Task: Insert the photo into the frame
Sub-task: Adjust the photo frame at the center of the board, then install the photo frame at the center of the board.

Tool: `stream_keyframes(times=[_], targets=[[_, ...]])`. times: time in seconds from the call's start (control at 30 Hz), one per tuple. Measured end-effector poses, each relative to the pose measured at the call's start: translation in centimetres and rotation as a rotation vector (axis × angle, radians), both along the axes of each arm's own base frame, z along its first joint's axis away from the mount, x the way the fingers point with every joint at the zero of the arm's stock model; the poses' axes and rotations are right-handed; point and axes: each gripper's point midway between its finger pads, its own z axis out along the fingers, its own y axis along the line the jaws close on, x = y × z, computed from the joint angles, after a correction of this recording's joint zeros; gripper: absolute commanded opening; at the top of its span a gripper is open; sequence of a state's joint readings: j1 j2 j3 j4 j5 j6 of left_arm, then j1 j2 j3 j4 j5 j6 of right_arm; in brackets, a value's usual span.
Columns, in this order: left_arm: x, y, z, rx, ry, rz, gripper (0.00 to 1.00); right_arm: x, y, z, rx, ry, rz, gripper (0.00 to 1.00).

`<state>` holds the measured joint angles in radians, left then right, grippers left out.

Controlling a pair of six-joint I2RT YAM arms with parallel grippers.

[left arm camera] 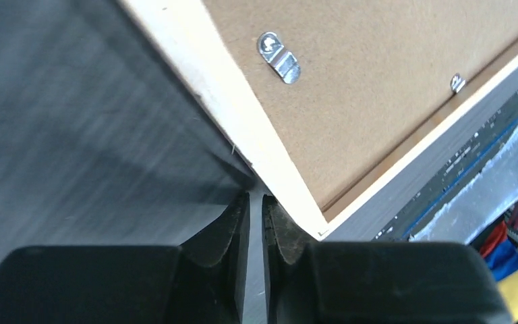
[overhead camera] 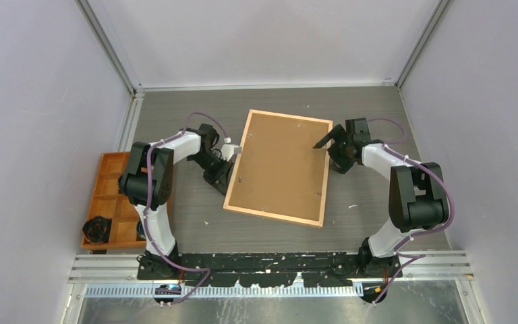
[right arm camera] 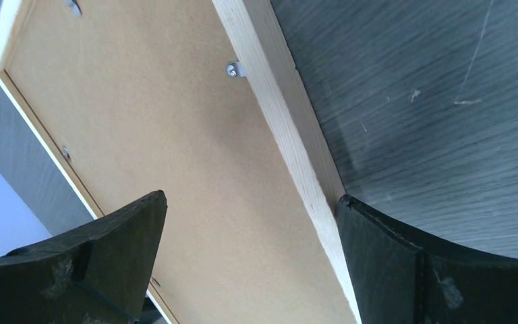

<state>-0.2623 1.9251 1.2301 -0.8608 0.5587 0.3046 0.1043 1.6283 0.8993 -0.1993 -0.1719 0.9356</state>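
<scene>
The frame (overhead camera: pixel 237 169) of thin light wood lies flat in the middle of the table, back side up, with a brown backing board (overhead camera: pixel 283 162) sitting inside it. The photo is out of view. My left gripper (left arm camera: pixel 255 199) is low at the frame's left edge (left arm camera: pixel 243 108), jaws shut to a thin slit with only table showing between them; one finger rests against the wood strip. My right gripper (right arm camera: pixel 250 197) is open and straddles the frame's right strip (right arm camera: pixel 290 128), one finger over the board, the other outside on the table.
Small metal turn clips (left arm camera: pixel 278 58) sit on the backing board near the strips. An orange compartment tray (overhead camera: pixel 111 182) stands at the table's left edge with a black object (overhead camera: pixel 98 228) in a near compartment. Grey walls close in left and right.
</scene>
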Motion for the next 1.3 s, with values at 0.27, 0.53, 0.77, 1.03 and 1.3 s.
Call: stream_keyframes(times=[0.27, 0.53, 0.77, 1.03, 1.3], targets=[[-1.6, 0.4, 0.8, -0.034, 0.047, 0.019, 0.32, 0.3, -1.2, 5.2, -0.095, -0.110, 0.002, 0.81], [0.5, -1.2, 2.5, -0.151, 0.078, 0.105, 0.30, -1.5, 9.1, 9.4, 0.024, -0.275, 0.192, 0.71], [0.0, -2.2, 1.0, -0.168, 0.163, 0.117, 0.21, -5.1, 19.1, 4.0, 0.142, -0.153, 0.386, 0.60], [-0.1, -2.2, 1.1, -0.170, 0.177, 0.134, 0.15, -7.2, 25.2, 0.6, 0.222, -0.057, 0.472, 0.51], [-0.1, -2.2, 1.1, -0.168, 0.178, 0.138, 0.15, -8.0, 28.8, -0.3, 0.264, -0.035, 0.528, 0.49]])
